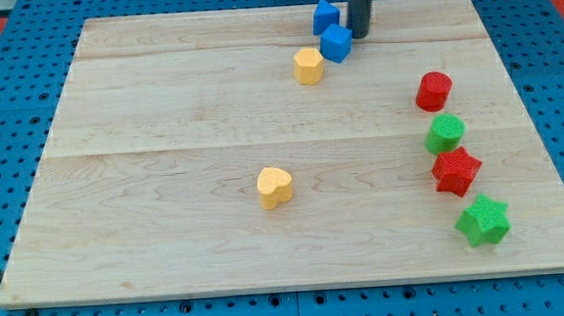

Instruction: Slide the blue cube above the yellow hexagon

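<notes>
The blue cube (336,44) lies near the view's top, just up and right of the yellow hexagon (308,66) and nearly touching it. A second blue block (325,15) sits just above the cube, its shape unclear. My tip (360,35) is at the cube's right side, touching or almost touching it. The dark rod rises out of the view's top.
A yellow heart (275,188) lies near the board's middle. Down the view's right run a red cylinder (434,91), a green cylinder (445,132), a red star (455,171) and a green star (483,220). The wooden board's (169,233) edges border a blue pegboard.
</notes>
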